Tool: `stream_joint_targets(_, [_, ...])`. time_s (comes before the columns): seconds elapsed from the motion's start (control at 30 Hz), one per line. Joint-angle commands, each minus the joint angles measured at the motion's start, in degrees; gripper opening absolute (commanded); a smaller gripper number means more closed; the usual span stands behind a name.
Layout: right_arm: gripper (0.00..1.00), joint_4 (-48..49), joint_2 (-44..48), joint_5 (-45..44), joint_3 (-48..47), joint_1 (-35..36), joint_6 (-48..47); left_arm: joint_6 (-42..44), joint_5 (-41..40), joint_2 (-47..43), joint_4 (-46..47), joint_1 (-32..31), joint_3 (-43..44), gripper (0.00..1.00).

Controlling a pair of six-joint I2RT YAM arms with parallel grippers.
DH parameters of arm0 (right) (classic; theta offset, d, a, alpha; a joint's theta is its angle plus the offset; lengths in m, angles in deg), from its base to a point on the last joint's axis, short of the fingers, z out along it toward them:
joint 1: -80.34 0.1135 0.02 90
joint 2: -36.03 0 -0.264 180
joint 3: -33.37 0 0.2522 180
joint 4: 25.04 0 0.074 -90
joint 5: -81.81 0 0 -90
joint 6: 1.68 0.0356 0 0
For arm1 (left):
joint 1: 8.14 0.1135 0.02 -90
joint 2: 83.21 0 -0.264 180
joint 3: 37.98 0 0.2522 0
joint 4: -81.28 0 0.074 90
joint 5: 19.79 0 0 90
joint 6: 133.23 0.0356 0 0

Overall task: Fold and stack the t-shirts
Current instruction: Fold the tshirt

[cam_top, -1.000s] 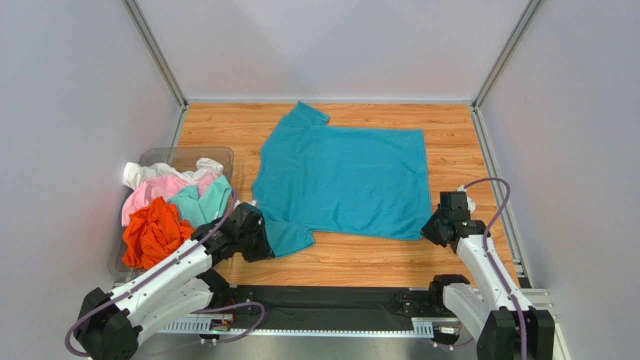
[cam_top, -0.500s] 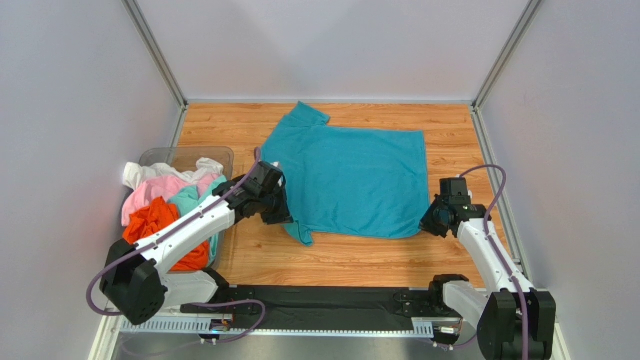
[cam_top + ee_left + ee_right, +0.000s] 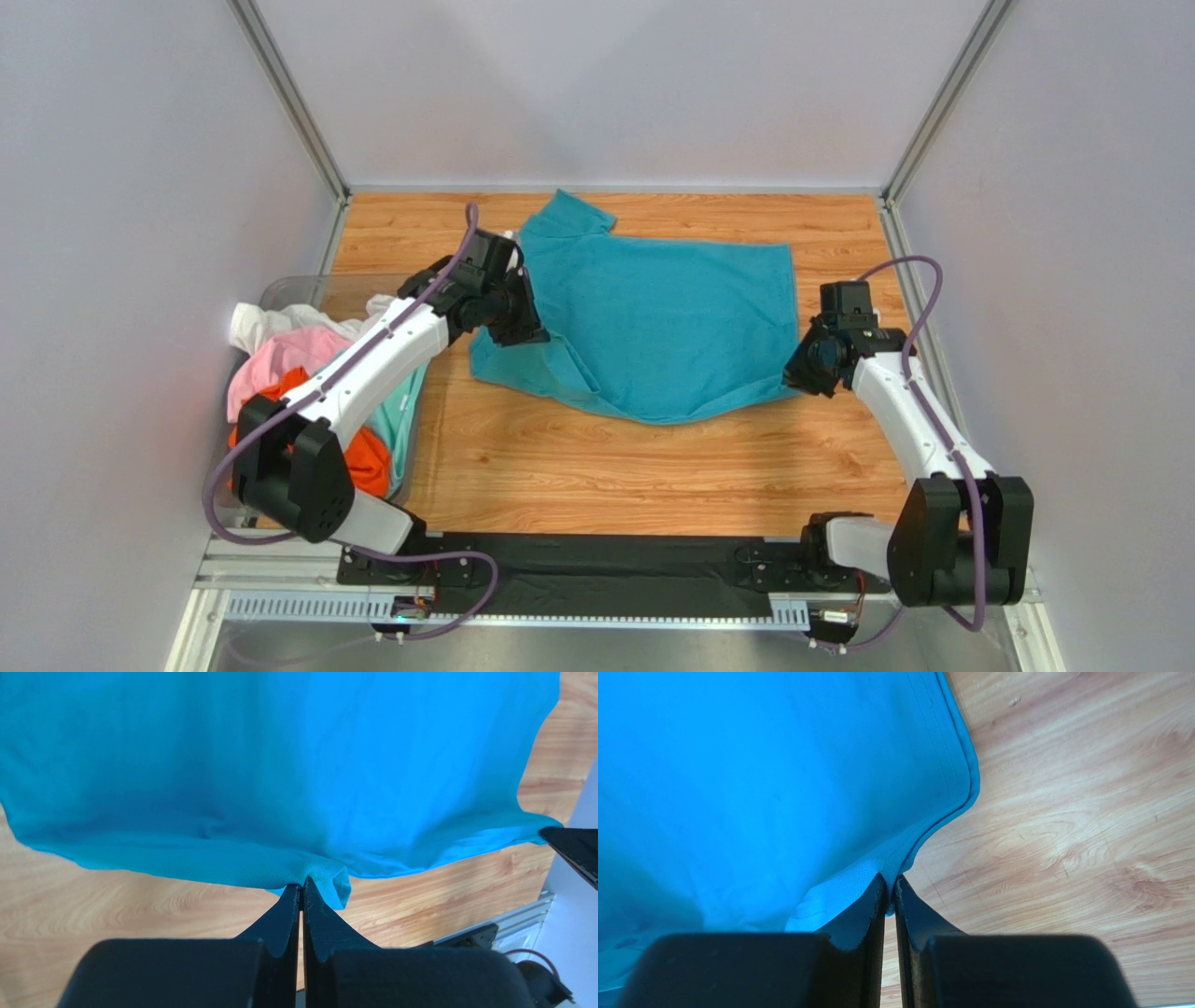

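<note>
L fingers (image 3: 300, 894) clenched on the near edge of the teal t-shirt (image 3: 659, 329), sleeve side. R fingers (image 3: 884, 890) clenched on its hem corner.

The shirt sits mid-worktop, toward the far wall. Its near edge is lifted and doubled back over the body, and the far sleeve lies flat.

Step, as I read it: first lengthwise fold, approx. halfway over.

Next move calls for both arms to carry the pinched edge across at the same height and pace. They should lay it along the middle of the body w/o dragging the lower layer, then let go.

Worktop (image 3: 631, 476): wood-grain, w/ a black strip at the near edge. Clear bin (image 3: 302, 290) at L holds the other t-shirts (image 3: 288, 361), bunched up: pink, orange, white, aqua.

Room: plain pale walls, alu. frame posts in the far corners.
</note>
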Motion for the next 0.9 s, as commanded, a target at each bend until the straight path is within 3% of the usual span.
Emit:
stream_joint_targets(0.0, [0.09,1.4,-2.4,-2.1,-4.7,-0.2,-1.2,2.8,2.8,4.0,1.1,1.8,4.8,0.0])
stream_joint_targets(0.33, [0.09,3.0,-12.6,-2.8,-13.0,-0.5,-1.7,5.0,4.1,12.8,2.5,6.6,13.7,0.0])
stream_joint_targets(0.87, [0.11,5.6,-22.5,-0.7,-18.5,-4.8,-2.7,7.5,1.8,23.5,3.8,11.2,23.7,0.0])
